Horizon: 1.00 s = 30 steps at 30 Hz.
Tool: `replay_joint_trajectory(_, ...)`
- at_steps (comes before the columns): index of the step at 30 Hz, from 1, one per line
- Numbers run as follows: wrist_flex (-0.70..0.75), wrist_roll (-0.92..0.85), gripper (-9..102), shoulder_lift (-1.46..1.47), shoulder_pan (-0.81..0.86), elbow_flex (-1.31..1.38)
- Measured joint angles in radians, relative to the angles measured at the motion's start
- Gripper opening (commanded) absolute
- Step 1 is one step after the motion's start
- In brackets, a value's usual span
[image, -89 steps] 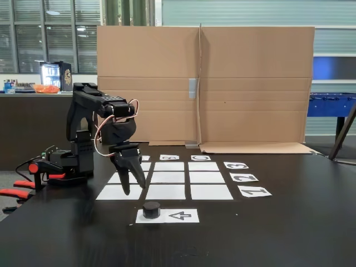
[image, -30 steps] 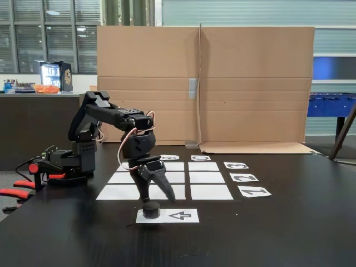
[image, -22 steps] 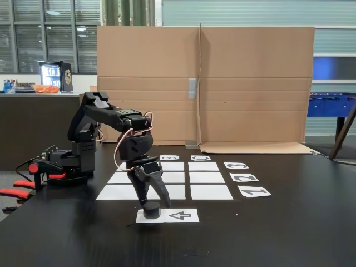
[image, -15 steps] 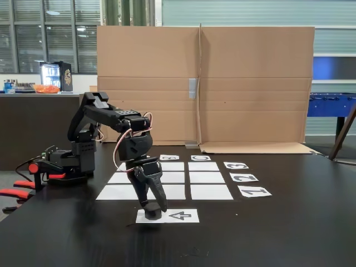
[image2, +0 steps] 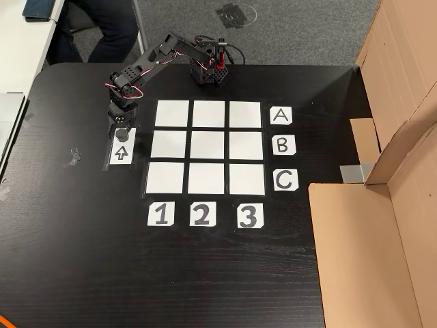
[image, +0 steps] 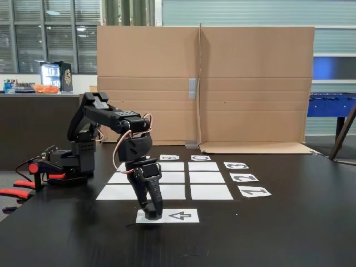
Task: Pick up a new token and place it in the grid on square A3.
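Nine white sheets make the grid (image: 175,179) on the black surface (image: 278,233) in the fixed view, with the labels 1, 2 and 3 at its right side. In front of the grid lies a single sheet with a printed arrow (image: 181,216). The arm (image: 108,117) bends down from its base at the left, and the hand (image: 152,212) stands on the left end of this sheet, its two fingers pointing down close together. The token is here hidden between the fingers, so I cannot tell from this view if it is really clamped. A large cardboard wall (image: 206,83) stands behind the grid.

In the other view, from above, the grid (image2: 208,147) has the labels A, B, C at the right and 1, 2, 3 below. Square A3 (image2: 245,114) is the top right sheet, beside the label A (image2: 280,116), and it is bare. The token (image2: 121,134) sits on the upper end of the arrow sheet (image2: 123,152), left of the grid, well apart from square A3. The hand (image2: 121,134) is closed around the token, one finger at each side of it.
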<state>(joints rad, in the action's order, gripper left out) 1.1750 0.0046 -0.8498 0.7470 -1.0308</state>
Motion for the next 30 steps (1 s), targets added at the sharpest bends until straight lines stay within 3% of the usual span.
replay_joint_trajectory(30, 0.000, -0.002, 23, 0.000, -0.035, 0.000)
